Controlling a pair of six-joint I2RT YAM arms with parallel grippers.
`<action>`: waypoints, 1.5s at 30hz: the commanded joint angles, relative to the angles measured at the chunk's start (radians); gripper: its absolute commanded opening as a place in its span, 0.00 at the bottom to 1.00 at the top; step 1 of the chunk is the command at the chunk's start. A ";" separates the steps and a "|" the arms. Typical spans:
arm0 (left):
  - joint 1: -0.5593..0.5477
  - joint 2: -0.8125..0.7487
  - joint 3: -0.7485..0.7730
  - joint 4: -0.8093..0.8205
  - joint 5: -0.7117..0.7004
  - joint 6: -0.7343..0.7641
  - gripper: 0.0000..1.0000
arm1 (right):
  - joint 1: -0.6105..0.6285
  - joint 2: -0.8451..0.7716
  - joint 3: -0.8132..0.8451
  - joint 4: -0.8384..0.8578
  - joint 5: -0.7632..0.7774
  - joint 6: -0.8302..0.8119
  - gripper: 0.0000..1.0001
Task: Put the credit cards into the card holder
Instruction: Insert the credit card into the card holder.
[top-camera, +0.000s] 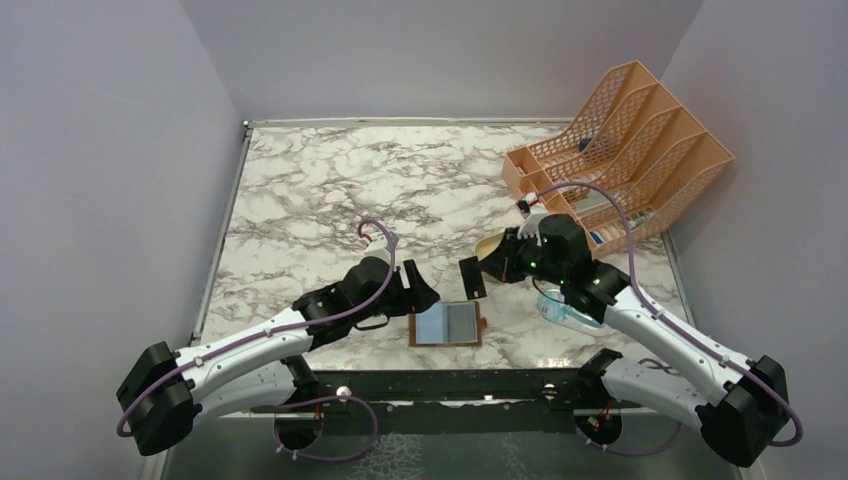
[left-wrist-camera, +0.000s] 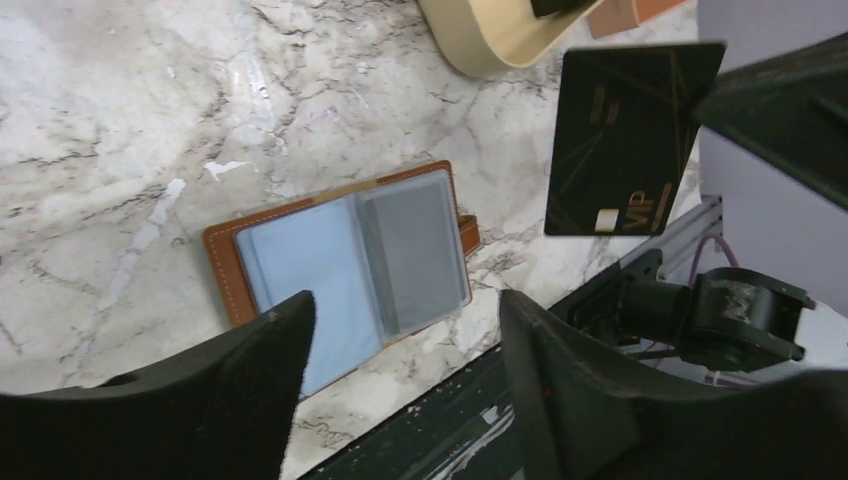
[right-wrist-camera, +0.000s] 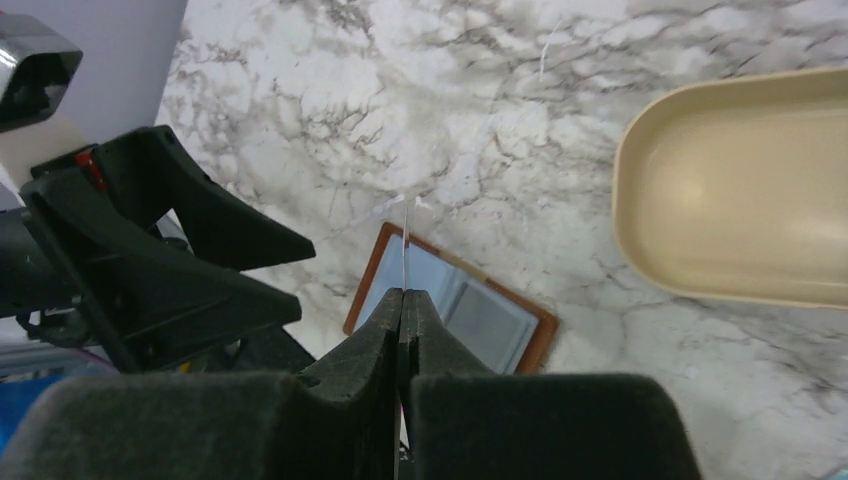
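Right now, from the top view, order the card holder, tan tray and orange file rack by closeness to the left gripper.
From the left gripper:
1. card holder, just beside it, near edge
2. tan tray, farther right
3. orange file rack, far right corner

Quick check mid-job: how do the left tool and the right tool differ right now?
The left tool is open and empty; the right tool is shut on a dark card. The left tool sits left of the open card holder; the right tool is beyond it to the right, its card raised off the table. Both point toward the holder.
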 joint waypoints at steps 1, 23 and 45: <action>0.004 0.009 0.043 -0.066 -0.083 0.064 0.62 | -0.005 -0.001 -0.111 0.205 -0.175 0.178 0.01; 0.003 0.182 -0.086 0.022 -0.030 0.050 0.00 | 0.014 0.217 -0.326 0.488 -0.245 0.312 0.01; 0.003 0.232 -0.137 0.055 -0.013 0.019 0.00 | 0.044 0.321 -0.365 0.552 -0.215 0.348 0.01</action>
